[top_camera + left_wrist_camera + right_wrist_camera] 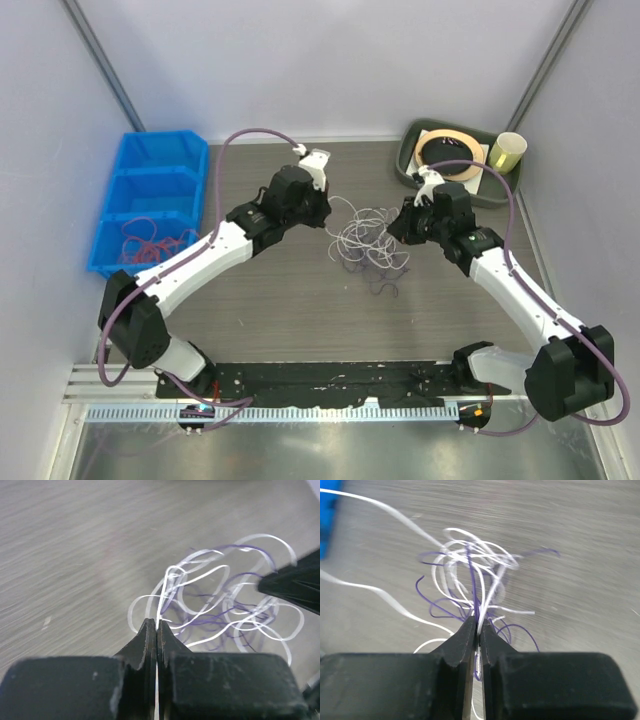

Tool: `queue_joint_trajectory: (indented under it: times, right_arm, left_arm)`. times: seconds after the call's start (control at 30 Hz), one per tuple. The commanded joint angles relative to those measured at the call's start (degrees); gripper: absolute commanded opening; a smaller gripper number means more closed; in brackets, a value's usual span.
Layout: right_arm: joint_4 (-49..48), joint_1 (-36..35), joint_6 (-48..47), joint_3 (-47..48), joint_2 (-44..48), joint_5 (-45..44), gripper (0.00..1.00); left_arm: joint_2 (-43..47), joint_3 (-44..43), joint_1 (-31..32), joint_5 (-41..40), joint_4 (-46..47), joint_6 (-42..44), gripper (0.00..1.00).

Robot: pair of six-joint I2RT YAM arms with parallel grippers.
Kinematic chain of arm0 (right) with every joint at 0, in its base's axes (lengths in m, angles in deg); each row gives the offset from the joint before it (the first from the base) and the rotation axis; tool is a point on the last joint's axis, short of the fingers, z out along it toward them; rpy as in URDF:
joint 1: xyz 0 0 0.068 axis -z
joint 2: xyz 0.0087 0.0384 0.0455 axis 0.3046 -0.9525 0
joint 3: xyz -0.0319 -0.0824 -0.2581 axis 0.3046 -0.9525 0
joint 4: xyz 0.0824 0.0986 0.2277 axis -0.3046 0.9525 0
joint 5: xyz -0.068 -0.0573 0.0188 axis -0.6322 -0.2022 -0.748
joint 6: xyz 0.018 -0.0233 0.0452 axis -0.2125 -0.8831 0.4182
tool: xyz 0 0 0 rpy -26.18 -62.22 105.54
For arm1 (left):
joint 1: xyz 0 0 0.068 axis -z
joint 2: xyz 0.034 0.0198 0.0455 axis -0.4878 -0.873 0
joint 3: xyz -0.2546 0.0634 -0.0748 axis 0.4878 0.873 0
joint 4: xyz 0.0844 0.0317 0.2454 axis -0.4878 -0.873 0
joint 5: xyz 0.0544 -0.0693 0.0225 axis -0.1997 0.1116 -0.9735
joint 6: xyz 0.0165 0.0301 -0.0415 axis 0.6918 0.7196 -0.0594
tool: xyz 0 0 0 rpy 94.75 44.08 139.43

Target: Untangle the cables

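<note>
A loose tangle of thin white and purple cables [368, 240] hangs in the air over mid-table between my two arms. My left gripper [325, 208] is at the tangle's left edge; in the left wrist view it [157, 624] is shut on a white cable [163, 595] that runs up into the tangle [225, 605]. My right gripper [393, 230] is at the tangle's right edge; in the right wrist view it [477, 622] is shut on white and purple cables [472, 580]. Orange-red cables [150, 243] lie in the blue bin.
A blue three-part bin [152, 165] stands at the far left. A green tray [412, 160] with a black tape roll [450, 155] and a pale yellow cup [507, 151] stand at the back right. Grey walls enclose the table.
</note>
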Motion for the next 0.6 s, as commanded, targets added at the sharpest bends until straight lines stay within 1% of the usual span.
queue_joint_trajectory:
  times: [0.0,0.07,0.1,0.2,0.3,0.33,0.4,0.43,0.47,0.53,0.57]
  right_arm:
    - [7.8,0.2,0.9,2.2,-1.3,-25.4,0.15]
    - [9.4,0.6,2.0,1.8,-3.0,-29.8,0.15]
    - [9.8,1.0,2.3,1.6,-3.6,-34.0,0.14]
    - [11.2,3.0,3.1,0.5,-5.7,-37.8,0.13]
    - [11.1,4.7,3.1,-0.7,-8.2,-38.5,0.24]
    - [10.6,4.8,2.8,-0.9,-8.6,-38.0,0.32]
    - [9.2,4.8,1.3,-1.1,-8.3,-35.8,0.38]
    - [7.0,4.8,0.7,-1.5,-7.7,-32.5,0.47]
    - [5.6,4.8,0.3,-1.6,-6.8,-30.1,0.51]
    - [1.0,4.8,-1.1,-2.8,-3.3,-25.7,0.58]
    - [-0.8,4.8,-1.3,-3.3,-1.6,-21.1,0.59]
  left_arm:
    - [4.4,-1.2,-1.4,-22.6,-4.6,-6.1,0.0]
    - [5.3,-1.5,-3.3,-26.2,-7.6,-8.0,0.0]
    - [6.0,-0.9,-4.0,-26.9,-8.0,-9.4,0.0]
    - [9.3,1.5,-6.8,-28.5,-7.7,-11.2,0.0]
    - [12.5,2.5,-8.9,-30.0,-8.1,-11.7,0.0]
    - [13.2,2.4,-9.5,-29.6,-8.3,-11.3,0.0]
    - [15.3,2.6,-9.5,-29.5,-8.7,-11.0,0.0]
    - [16.0,2.8,-9.5,-28.6,-8.4,-10.4,0.0]
    - [16.7,3.2,-9.5,-27.6,-7.4,-9.7,0.0]
    - [18.7,4.3,-9.5,-21.7,-5.9,-8.8,0.0]
    - [19.2,4.6,-9.5,-19.2,-4.6,-8.3,0.0]
